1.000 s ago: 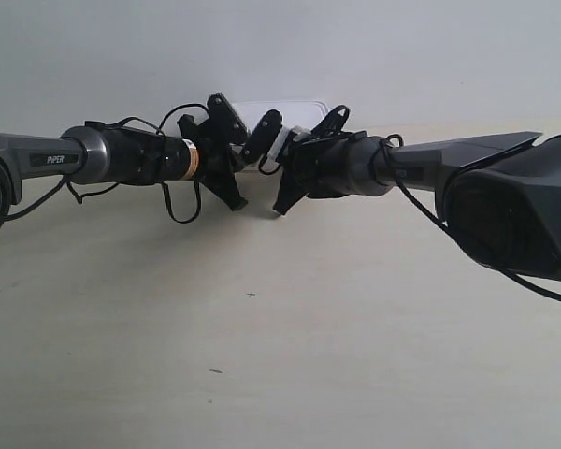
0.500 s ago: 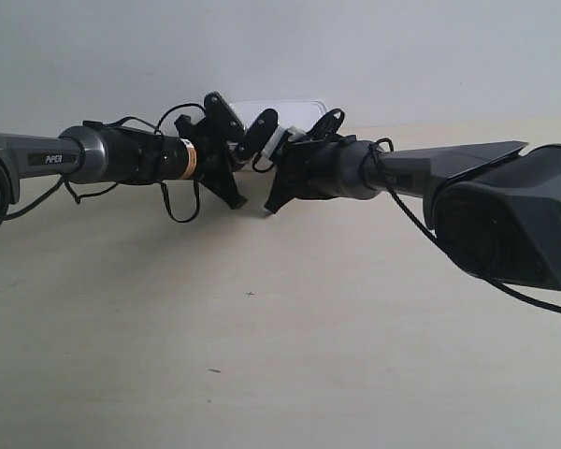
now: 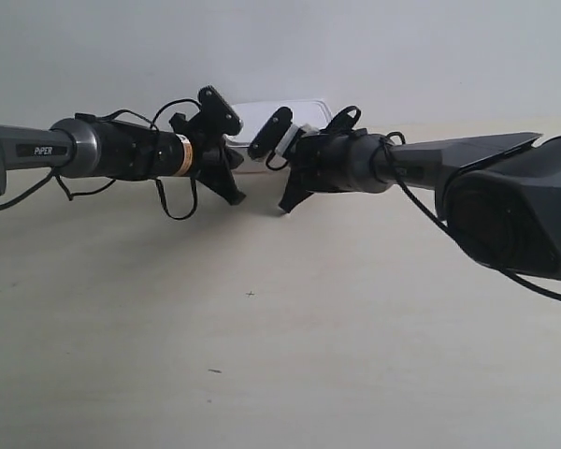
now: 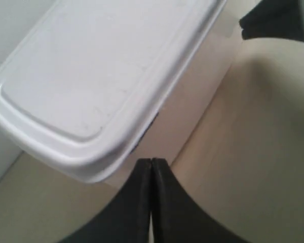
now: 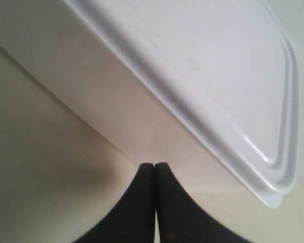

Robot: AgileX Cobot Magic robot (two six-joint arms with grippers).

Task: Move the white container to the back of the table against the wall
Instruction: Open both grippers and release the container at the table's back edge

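The white container [image 3: 282, 112] stands at the back of the table [image 3: 262, 355], right by the wall [image 3: 402, 47], half hidden behind both wrists. The gripper of the arm at the exterior view's left [image 3: 232, 192] and that of the arm at the exterior view's right [image 3: 288, 201] sit just in front of it. In the left wrist view the left gripper [image 4: 151, 161] is shut and empty, its tips by the side wall under the lidded container [image 4: 106, 76]. The right gripper [image 5: 155, 164] is likewise shut at the container's [image 5: 192, 66] side wall. I cannot tell whether either touches it.
The other gripper's black body [image 4: 276, 20] shows at the edge of the left wrist view. Cables loop under both wrists [image 3: 179, 201]. Bare table spreads in front of the arms, with tiny dark specks [image 3: 251, 294].
The arm at the exterior view's right slid a little left, then back right. The other arm rose slightly. The container has not visibly moved and both grippers stay shut.
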